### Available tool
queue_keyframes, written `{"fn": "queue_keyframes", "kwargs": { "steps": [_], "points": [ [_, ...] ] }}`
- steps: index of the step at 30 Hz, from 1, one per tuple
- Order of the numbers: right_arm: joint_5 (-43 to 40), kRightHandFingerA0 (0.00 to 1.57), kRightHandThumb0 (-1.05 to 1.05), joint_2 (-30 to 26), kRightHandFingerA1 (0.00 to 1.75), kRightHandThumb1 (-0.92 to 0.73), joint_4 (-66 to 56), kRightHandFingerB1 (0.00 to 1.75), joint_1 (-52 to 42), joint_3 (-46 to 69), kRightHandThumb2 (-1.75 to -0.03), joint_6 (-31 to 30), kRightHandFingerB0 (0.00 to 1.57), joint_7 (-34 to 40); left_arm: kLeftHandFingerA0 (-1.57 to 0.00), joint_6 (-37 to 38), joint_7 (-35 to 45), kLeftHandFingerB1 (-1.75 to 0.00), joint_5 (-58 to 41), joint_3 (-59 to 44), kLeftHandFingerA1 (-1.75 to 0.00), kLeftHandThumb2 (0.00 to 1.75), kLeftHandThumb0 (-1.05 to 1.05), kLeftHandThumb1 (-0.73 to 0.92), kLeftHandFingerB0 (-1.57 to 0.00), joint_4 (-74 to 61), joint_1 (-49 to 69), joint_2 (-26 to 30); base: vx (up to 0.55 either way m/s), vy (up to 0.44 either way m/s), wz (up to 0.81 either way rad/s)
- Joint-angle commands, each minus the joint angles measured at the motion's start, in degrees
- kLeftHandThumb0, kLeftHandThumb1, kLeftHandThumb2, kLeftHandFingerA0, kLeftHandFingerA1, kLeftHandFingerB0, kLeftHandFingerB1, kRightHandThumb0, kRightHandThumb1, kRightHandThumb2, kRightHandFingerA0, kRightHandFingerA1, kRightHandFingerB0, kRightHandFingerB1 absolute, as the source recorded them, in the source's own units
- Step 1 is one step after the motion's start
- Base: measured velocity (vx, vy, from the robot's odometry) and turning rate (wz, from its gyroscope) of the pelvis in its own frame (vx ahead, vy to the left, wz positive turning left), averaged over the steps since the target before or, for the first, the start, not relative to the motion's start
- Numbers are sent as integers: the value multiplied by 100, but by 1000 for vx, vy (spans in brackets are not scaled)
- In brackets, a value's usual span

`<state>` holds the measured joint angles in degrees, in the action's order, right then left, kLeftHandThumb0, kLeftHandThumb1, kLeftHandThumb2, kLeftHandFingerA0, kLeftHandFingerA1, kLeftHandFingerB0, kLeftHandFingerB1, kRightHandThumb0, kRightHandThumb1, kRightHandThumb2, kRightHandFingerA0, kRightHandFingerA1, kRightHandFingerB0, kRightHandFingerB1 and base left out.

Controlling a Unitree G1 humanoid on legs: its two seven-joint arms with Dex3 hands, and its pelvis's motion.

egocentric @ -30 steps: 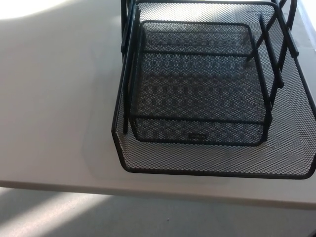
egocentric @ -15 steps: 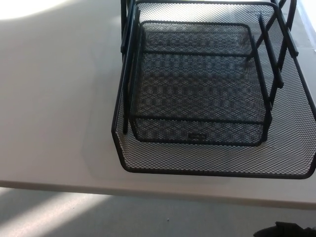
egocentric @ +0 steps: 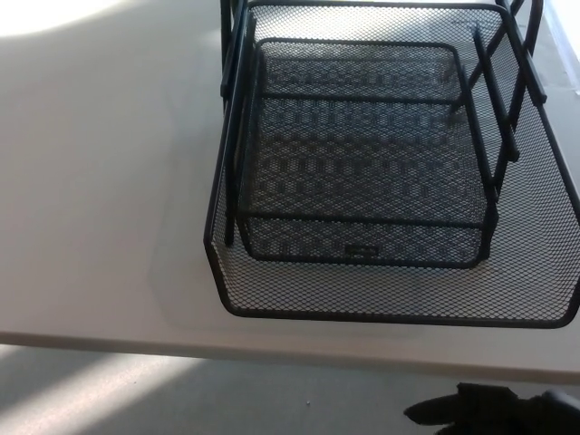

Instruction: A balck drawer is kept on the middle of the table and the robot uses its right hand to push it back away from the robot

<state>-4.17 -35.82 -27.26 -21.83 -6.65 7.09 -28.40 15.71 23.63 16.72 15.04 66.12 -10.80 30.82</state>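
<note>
You're at the approach: your right hand (egocentric: 494, 410), its finger state unclear, sits in front of the desk (egocentric: 100, 227) edge, needing to move in against the black drawer (egocentric: 381, 313) front rim.

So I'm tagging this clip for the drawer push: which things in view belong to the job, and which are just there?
Part of the job:
- drawer, black mesh, near the table's front edge
- right robot hand, low at the bottom edge, not touching the drawer
- table, which the drawer sits on

Just there:
- floor below the table edge
</note>
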Motion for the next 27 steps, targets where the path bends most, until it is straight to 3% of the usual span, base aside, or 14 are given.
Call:
{"fn": "queue_keyframes", "kwargs": {
  "steps": [1, 5, 6, 7, 8, 13, 18, 19, 26, 27],
  "points": [
    [-2828, 25, -84, -1546, 33, -92, -2455, 30, 60, 900, -73, -263, 20, -1761, -29, 110, 98, -41, 46, -21, -46, 86, -64, 61, -19, 116, -99, 85, 0, 0, 0],
    [-2935, 22, -81, -2194, 33, -92, -2818, 31, 299, 1462, -71, -729, 19, -1889, -30, 144, 104, -41, 51, -22, -46, 86, -63, 61, -21, 124, -119, 118, 0, 0, 0],
    [-3026, 23, -79, -2290, 34, -92, -2830, 32, 364, 1544, -68, -745, 22, -1939, -38, 153, 122, -30, 48, -23, -35, 62, -58, 73, -27, 117, -118, 127, 0, 0, 0],
    [-3115, 23, -79, -2389, 34, -92, -2835, 32, 436, 1629, -68, -750, 22, -1997, -38, 162, 149, -30, 40, -27, -35, 62, -58, 73, -27, 109, -117, 136, 0, 0, 0],
    [-3169, 21, -80, -2519, 33, -92, -2863, 31, 515, 1738, -68, -800, 21, -2058, -29, 174, 168, -41, 19, -42, -46, 86, -62, 61, -20, 105, -110, 136, 0, 0, 0],
    [-3515, 20, -81, -3049, 33, -92, -2952, 30, 798, 2155, -69, -954, 19, -2308, -28, 140, 189, -41, 14, -42, -45, 86, -63, 61, -20, 83, -101, 129, 0, 0, 0],
    [-3995, 19, -73, -3249, 33, -92, -2919, 30, 1057, 2142, -68, -881, 18, -2480, -29, 122, 168, -41, 31, -30, -46, 86, -62, 61, -21, 98, -125, 114, 0, 0, 0],
    [-4102, 19, -71, -3281, 33, -92, -2904, 31, 1118, 2117, -68, -875, 18, -2515, -37, 134, 169, -30, 26, -33, -35, 61, -57, 73, -27, 88, -118, 117, 0, 0, 0],
    [-4270, 19, -75, -3303, 35, -92, -2851, 30, 1521, 1892, -70, -883, 16, -2450, -35, 141, 188, -29, 73, 13, -34, 62, -59, 74, -25, 82, -133, 128, 0, 0, 0],
    [-4261, 0, -36, -3408, 48, -52, -2824, 47, 1706, 1829, -111, -1008, 0, -2427, -36, 150, 191, -30, 73, 13, -35, 61, -57, 74, -26, 89, -139, 126, 0, 0, 0]
  ]
}}
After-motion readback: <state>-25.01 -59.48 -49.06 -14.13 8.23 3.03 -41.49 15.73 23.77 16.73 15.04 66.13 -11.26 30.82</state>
